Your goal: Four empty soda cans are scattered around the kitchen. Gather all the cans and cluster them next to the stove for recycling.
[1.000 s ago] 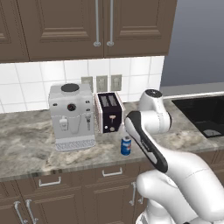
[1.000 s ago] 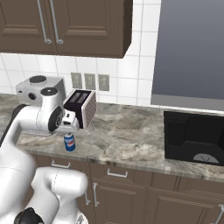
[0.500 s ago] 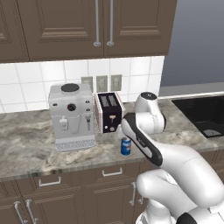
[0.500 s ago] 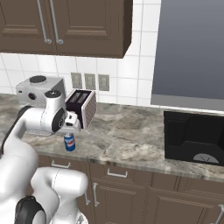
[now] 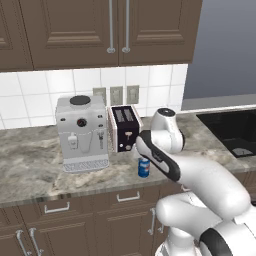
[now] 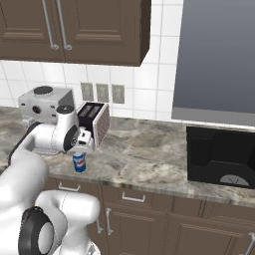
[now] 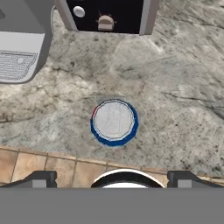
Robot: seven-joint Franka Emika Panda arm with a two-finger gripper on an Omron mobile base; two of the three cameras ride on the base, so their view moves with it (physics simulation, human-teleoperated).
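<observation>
One can: I see a blue soda can [image 5: 144, 167] with a white band. It stands upright on the stone counter [image 6: 144, 159], close to the front edge.
Near it: the black toaster [image 5: 124, 128] is just behind the can, and the white coffee machine [image 5: 82, 133] is beside the toaster.
My claw: the gripper [image 7: 112, 177] hangs right above the can and looks straight down at its silver top. Its two fingertips [image 7: 40, 178] stand wide apart, one on each side, and they hold nothing.
Step now: I think I am getting ready to pick this can up.
How to do it well: I want the can's round top right in the middle between the two tips. In the hand view it sits a bit above that middle, so I should slide over a little first. Then I go straight down, slowly, and stop before I bump the counter. I squeeze around the can's side, not the rim.
Watch out: the can is empty and light, so a sideways knock could tip it off the edge.
Stove: the stove is not in view, so a long carry comes after.
</observation>
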